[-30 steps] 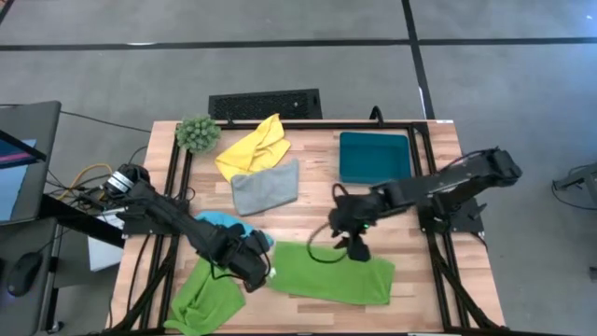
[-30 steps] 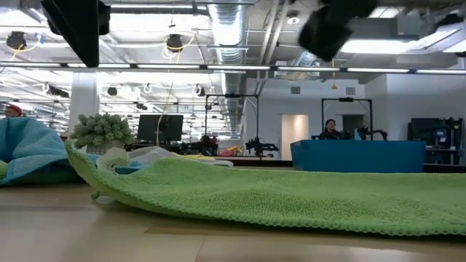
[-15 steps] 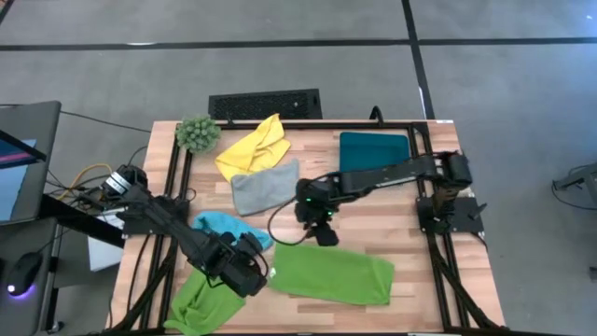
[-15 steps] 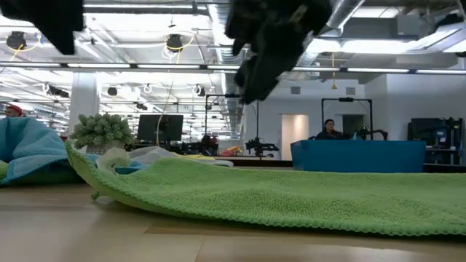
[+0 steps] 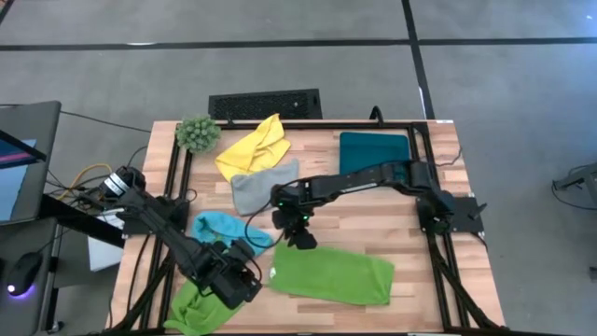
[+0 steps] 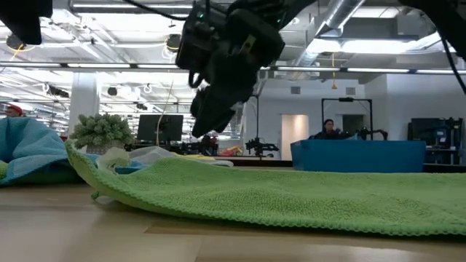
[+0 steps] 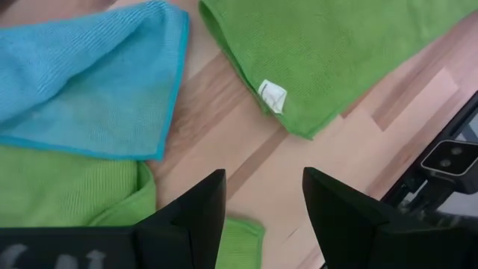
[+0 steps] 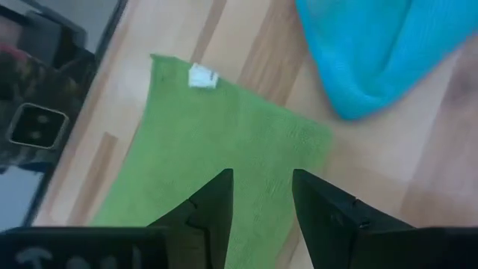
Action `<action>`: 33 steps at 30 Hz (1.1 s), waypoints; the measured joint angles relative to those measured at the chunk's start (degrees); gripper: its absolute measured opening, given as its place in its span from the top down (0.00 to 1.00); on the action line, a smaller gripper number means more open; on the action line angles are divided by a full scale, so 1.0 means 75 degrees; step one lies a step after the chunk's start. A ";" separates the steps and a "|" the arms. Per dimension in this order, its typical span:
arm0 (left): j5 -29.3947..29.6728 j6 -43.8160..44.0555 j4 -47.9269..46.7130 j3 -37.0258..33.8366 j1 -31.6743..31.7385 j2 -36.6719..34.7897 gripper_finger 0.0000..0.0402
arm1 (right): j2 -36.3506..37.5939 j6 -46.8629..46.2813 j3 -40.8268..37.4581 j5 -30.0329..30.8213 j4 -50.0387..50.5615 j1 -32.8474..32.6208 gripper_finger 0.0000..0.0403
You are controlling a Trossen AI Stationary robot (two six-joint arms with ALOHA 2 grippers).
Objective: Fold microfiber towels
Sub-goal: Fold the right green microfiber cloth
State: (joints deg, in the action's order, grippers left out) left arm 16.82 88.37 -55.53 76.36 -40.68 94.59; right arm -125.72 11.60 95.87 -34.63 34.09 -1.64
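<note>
A lime green towel (image 5: 332, 274) lies folded flat near the table's front edge, with a white tag (image 8: 202, 76) at its left corner. My right gripper (image 5: 300, 239) hangs open just above the towel's far left part (image 8: 224, 142), touching nothing; the low view shows it (image 6: 215, 109) clear of the cloth (image 6: 291, 196). My left gripper (image 5: 239, 283) stands open left of this towel (image 7: 314, 52), over bare wood. A light blue towel (image 5: 220, 227) and a second green towel (image 5: 199, 308) lie crumpled at the left.
At the back lie a yellow towel (image 5: 254, 145), a grey towel (image 5: 265, 186) and a dark teal plastic bin. A fuzzy green plant ball (image 5: 198, 133) stands at the far left corner. Bare wood (image 5: 392, 224) shows right of centre.
My right gripper has swept toward the table's left edge and sunk, from over the green towel's middle to just above its far left part. My left gripper has drawn back a little toward the near left and rolled its wrist. The towels lie as before.
</note>
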 joint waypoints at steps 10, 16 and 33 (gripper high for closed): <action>0.0020 0.0461 -0.0047 -0.0003 -0.0237 0.0000 0.57 | -0.0877 -0.0152 0.0341 -0.0056 0.0010 0.0210 0.59; 0.0020 0.0531 -0.0048 -0.0003 -0.0261 0.0000 0.57 | -0.0908 -0.0146 0.0335 -0.0604 -0.0091 0.0240 0.59; 0.0014 0.0578 -0.0073 -0.0003 -0.0261 0.0000 0.57 | -0.0905 -0.0087 0.0335 -0.0561 -0.0574 0.0051 0.59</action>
State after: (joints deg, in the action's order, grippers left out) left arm 16.93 92.71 -56.07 76.34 -42.63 94.59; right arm -132.51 10.94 98.39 -38.84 29.78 -1.25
